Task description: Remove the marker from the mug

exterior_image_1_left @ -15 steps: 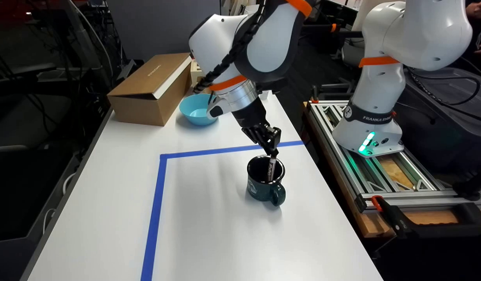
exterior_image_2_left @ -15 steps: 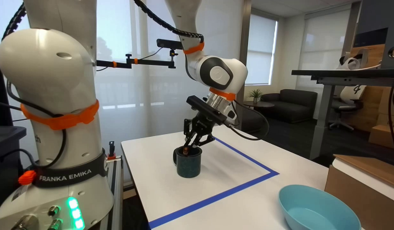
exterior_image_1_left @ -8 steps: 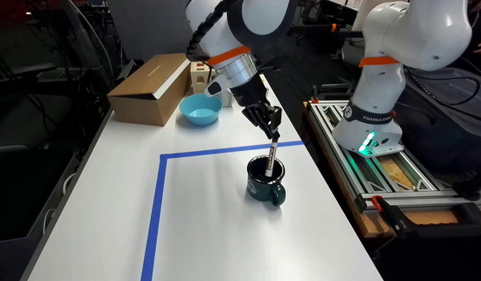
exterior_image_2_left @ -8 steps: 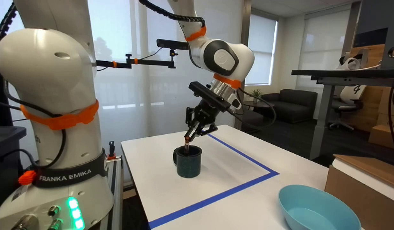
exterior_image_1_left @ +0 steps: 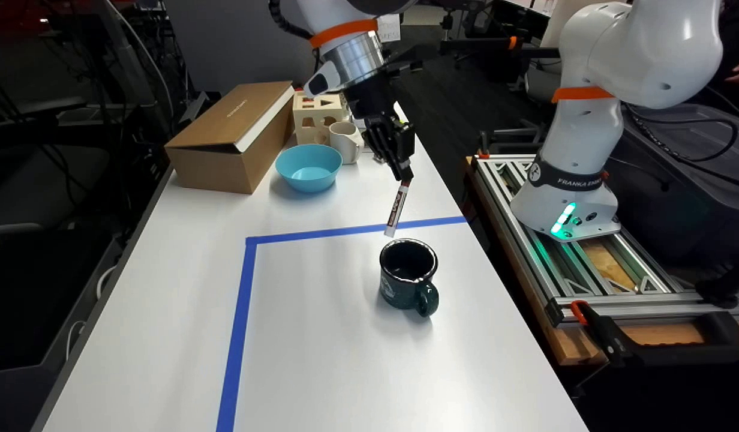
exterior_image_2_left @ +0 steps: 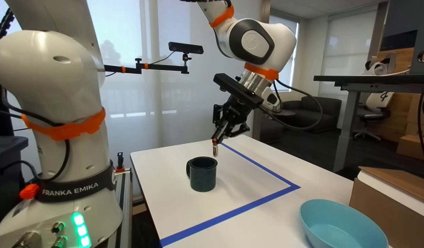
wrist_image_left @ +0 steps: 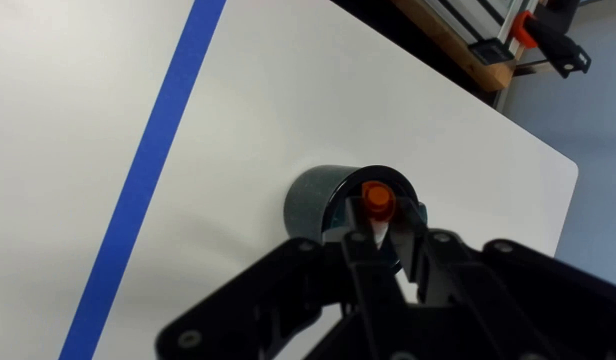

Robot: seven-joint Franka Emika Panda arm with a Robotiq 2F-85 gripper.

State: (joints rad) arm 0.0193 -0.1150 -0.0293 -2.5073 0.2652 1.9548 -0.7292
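In an exterior view, the bowl (exterior_image_1_left: 309, 182) stands behind-left of the mug (exterior_image_1_left: 400, 293) (box (exterior_image_1_left: 228, 139) further left).

In both exterior views the arm (exterior_image_2_left: 43, 79) is held extended from its green-lit base (exterior_image_1_left: 564, 207), with the wrist (exterior_image_2_left: 255, 43) bent and the pincer (exterior_image_2_left: 216, 137) tilted downward toward the base's side, while in the wrist view its two dark fingers (wrist_image_left: 378, 292) are seen held nearly together, a narrow gap between them.

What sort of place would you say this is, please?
Probably an office space used as a robotics lab: an exterior view shows a Franka Emika arm, with a dark sofa and an office chair in the background.
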